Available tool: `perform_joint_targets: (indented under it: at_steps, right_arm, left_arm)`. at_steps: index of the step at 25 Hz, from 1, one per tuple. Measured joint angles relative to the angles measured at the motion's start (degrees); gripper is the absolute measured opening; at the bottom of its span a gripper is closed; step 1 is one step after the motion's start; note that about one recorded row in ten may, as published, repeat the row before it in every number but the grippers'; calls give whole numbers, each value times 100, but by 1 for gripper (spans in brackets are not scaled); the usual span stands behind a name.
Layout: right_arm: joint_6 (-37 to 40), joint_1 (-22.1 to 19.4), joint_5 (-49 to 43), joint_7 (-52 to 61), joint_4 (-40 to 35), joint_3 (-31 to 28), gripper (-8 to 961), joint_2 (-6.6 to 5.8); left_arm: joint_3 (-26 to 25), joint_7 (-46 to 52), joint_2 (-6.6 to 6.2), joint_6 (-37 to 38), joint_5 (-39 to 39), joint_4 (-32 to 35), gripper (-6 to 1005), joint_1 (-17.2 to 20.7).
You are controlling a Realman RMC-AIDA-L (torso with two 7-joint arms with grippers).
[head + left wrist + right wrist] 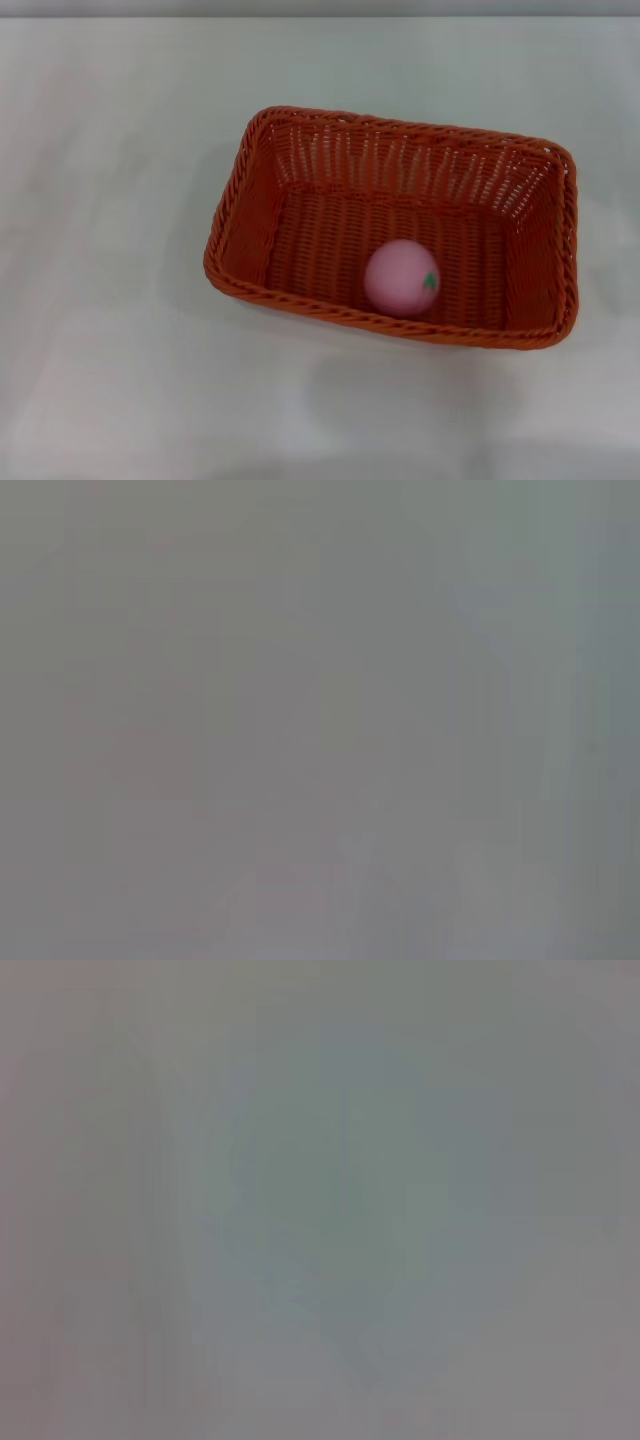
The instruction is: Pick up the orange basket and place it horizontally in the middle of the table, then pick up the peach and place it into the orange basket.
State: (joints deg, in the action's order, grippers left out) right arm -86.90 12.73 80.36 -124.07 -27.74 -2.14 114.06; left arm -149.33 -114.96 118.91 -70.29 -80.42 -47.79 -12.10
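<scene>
The orange basket (pixel 300 170) lies lengthwise across the middle of the white table (pixel 100 300), slightly turned, its right end a little nearer to me. The pink peach (pixel 401 277) rests inside it on the basket floor, close to the near wall, with its green leaf mark facing right. Neither gripper nor any part of an arm appears in the head view. Both wrist views show only a plain grey blank surface, with no fingers and no objects.
Bare white tabletop surrounds the basket on all sides. The table's far edge runs along the top of the head view.
</scene>
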Motion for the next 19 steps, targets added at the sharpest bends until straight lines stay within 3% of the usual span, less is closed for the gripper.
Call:
perform_joint_targets:
  at_steps: [7,11,19]
  right_arm:
    - [573,-31,6,-1371,978,-877,662,53]
    - [737,-4,7,-1900,1312,-988,821,54]
    - [978,29,45,-2208,1582,-1034,874,64]
  left_arm:
    - [-9,-133,12,229,254,51,809,57]
    - [-4,-139,11,406,310,81,814,56]
    - [5,-166,6,423,440,134,882,19]
